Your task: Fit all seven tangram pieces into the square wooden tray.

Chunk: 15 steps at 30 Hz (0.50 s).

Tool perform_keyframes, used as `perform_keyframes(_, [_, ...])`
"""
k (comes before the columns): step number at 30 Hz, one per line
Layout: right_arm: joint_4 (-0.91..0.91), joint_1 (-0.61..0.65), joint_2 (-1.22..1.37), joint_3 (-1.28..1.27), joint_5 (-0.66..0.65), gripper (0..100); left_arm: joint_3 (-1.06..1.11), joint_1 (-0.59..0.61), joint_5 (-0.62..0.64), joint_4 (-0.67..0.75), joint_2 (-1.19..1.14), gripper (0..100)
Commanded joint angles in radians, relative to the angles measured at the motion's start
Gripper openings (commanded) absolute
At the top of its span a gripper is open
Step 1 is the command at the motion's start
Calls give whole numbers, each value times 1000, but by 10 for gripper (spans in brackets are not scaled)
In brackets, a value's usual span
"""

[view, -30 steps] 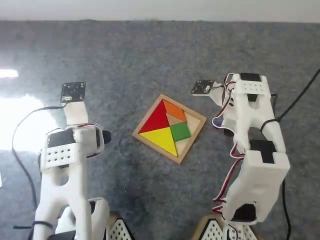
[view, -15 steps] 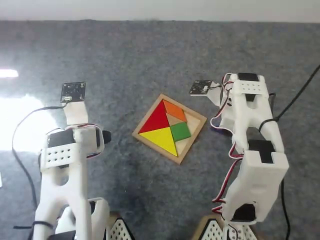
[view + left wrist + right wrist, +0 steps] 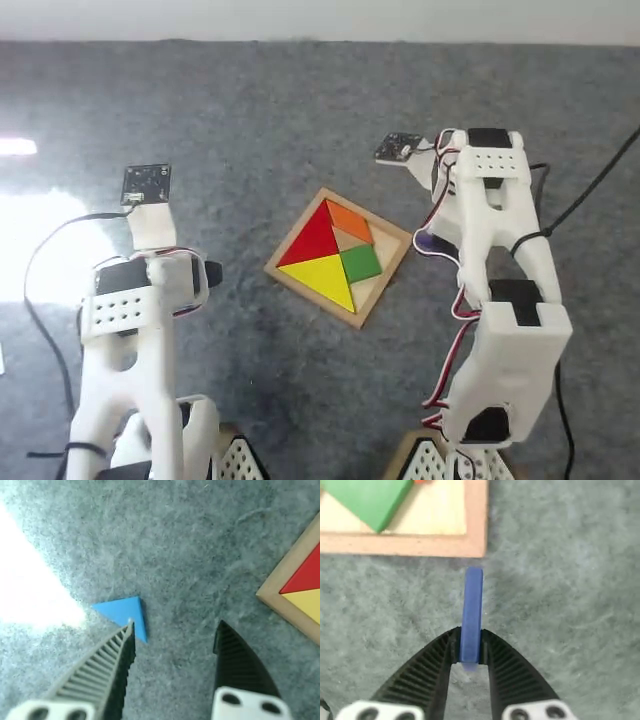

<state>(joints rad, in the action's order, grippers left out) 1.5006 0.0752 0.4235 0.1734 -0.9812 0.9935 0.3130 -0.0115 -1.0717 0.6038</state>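
Four pieces sit in the tray; our right gripper pinches a blue piece on edge, aimed trayward; our left gripper is spread.

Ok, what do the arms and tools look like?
The left arm and right arm are white plastic with black motors. Red, black and white wires loop along the right; a black cable trails the left. The left tool and right tool have ribbed black fingers on white mounts.
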Motion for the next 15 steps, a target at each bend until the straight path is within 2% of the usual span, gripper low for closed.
perform_keyframes(1, [19,51,-19,72,170,8,-8,-6,3,18,2,249])
perform_keyframes(6, [71,148,-12,130,572,8,-8,-6,3,18,2,249])
perform_keyframes(15, [56,321,-8,215,953,8,-8,-8,3,15,2,249])
